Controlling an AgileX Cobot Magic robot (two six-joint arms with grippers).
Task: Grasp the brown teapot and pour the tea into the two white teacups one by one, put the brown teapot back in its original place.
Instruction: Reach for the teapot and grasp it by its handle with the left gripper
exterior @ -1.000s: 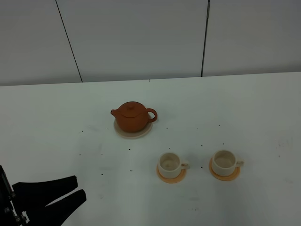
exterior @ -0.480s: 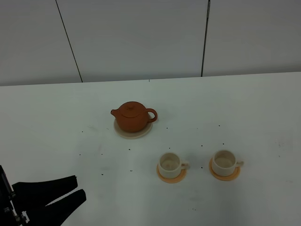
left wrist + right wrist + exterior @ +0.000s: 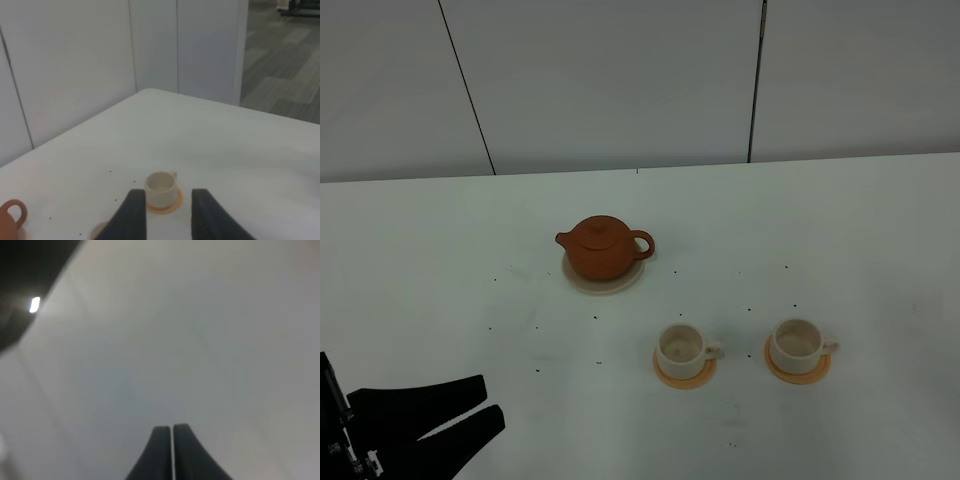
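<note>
The brown teapot (image 3: 601, 248) stands on its cream coaster (image 3: 603, 276) at the table's middle, spout to the left; its handle also shows in the left wrist view (image 3: 11, 216). Two white teacups stand on orange saucers nearer the front: one at the middle (image 3: 681, 349), one to its right (image 3: 797, 345). The left wrist view shows one cup (image 3: 161, 189) beyond the fingertips. My left gripper (image 3: 488, 402) is open and empty at the front left corner, far from the teapot. My right gripper (image 3: 172, 429) is shut, empty, pointing at a blank grey surface, and is out of the exterior view.
The white table (image 3: 820, 230) has small dark specks scattered around the cups. A grey panelled wall (image 3: 620, 80) runs behind it. In the left wrist view the table's far edge (image 3: 200, 100) meets a wall and an open floor beyond.
</note>
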